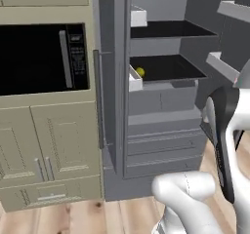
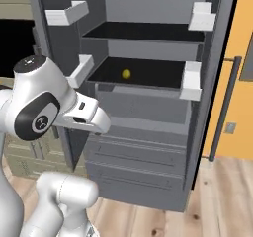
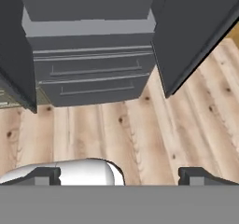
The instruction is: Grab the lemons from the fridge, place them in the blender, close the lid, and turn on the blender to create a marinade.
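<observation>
The fridge (image 1: 161, 106) (image 2: 143, 112) stands open, a tall grey cabinet with black shelf trays and grey drawers. One small yellow lemon (image 1: 140, 71) (image 2: 126, 73) rests on the lower black shelf, toward its left side. My gripper (image 3: 122, 177) is open, with nothing between its fingertips (image 3: 46, 175). It hangs low in front of the fridge and looks down at the grey drawers (image 3: 93, 73) and the wooden floor. The lemon sits well above and beyond the hand.
A beige cabinet with a black panel (image 1: 44, 57) stands left of the fridge. White door bins (image 2: 190, 80) (image 1: 135, 79) flank the shelves. The open fridge doors (image 3: 196, 36) stand on both sides. An orange wall (image 2: 244, 83) lies to the right, over the wooden floor (image 3: 154, 134).
</observation>
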Robot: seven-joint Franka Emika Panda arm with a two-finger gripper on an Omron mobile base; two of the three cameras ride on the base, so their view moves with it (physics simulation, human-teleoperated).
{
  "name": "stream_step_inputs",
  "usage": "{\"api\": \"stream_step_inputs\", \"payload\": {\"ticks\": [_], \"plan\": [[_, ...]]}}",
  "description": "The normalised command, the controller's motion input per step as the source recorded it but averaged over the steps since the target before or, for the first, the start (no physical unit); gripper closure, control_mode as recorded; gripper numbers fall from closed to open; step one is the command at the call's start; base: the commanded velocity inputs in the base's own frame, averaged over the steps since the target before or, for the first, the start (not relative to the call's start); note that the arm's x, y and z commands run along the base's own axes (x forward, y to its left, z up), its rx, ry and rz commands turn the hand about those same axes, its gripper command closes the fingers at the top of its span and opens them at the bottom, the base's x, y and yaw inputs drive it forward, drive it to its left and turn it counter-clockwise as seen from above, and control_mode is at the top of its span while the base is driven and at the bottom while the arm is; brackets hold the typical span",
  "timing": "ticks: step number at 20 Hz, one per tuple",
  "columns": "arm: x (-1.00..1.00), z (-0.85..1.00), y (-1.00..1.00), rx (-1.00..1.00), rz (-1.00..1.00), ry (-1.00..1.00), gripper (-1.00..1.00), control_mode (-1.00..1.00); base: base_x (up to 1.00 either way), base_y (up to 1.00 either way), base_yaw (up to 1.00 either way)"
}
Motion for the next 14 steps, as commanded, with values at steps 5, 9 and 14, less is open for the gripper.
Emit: {"api": "stream_step_inputs", "payload": {"ticks": [5,9,14], "plan": [[0.00,0.00,0.00,0.00,0.00,0.00,-1.00,1.00,1.00,-0.43,0.00],[0.00,0.00,0.00,0.00,0.00,0.00,-1.00,1.00,0.90,-0.06,-0.02],[0.00,0.00,0.00,0.00,0.00,0.00,-1.00,1.00,0.62,0.00,-0.03]]}}
